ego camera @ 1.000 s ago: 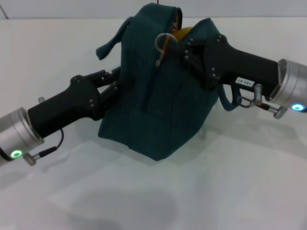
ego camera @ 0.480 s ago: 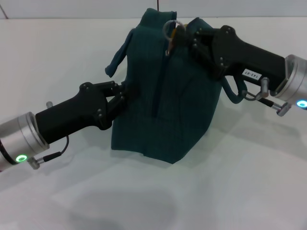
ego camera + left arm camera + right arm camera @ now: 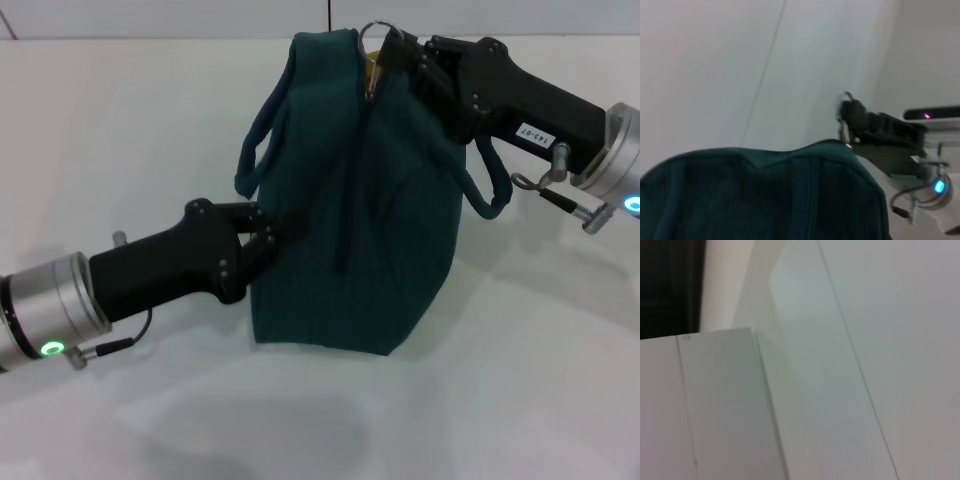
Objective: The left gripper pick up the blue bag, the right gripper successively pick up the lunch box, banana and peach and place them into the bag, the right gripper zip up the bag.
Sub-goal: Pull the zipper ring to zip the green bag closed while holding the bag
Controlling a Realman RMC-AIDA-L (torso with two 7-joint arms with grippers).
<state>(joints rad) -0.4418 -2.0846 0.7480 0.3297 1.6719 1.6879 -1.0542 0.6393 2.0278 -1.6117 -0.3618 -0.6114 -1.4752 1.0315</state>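
The blue bag (image 3: pixel 370 230) stands upright in the middle of the white table in the head view. My left gripper (image 3: pixel 268 238) is shut on the fabric of the bag's left side. My right gripper (image 3: pixel 408 62) is at the bag's top edge, shut on the metal zipper pull (image 3: pixel 378 38). A thin sliver of yellow (image 3: pixel 372 66) shows at the top opening. The lunch box, banana and peach are otherwise hidden. The left wrist view shows the bag (image 3: pixel 765 195), the right gripper (image 3: pixel 862 120) and the zipper pull (image 3: pixel 844 100).
One loop handle (image 3: pixel 258 145) hangs on the bag's left and the other (image 3: pixel 487 190) under my right gripper. The white table (image 3: pixel 520 380) surrounds the bag. The right wrist view shows white surfaces (image 3: pixel 840 365) and a dark area at the top left.
The bag has shifted right and stands more upright. My right gripper moved farther back and right with the zipper pull; the opening shows less yellow. My left arm followed rightward.
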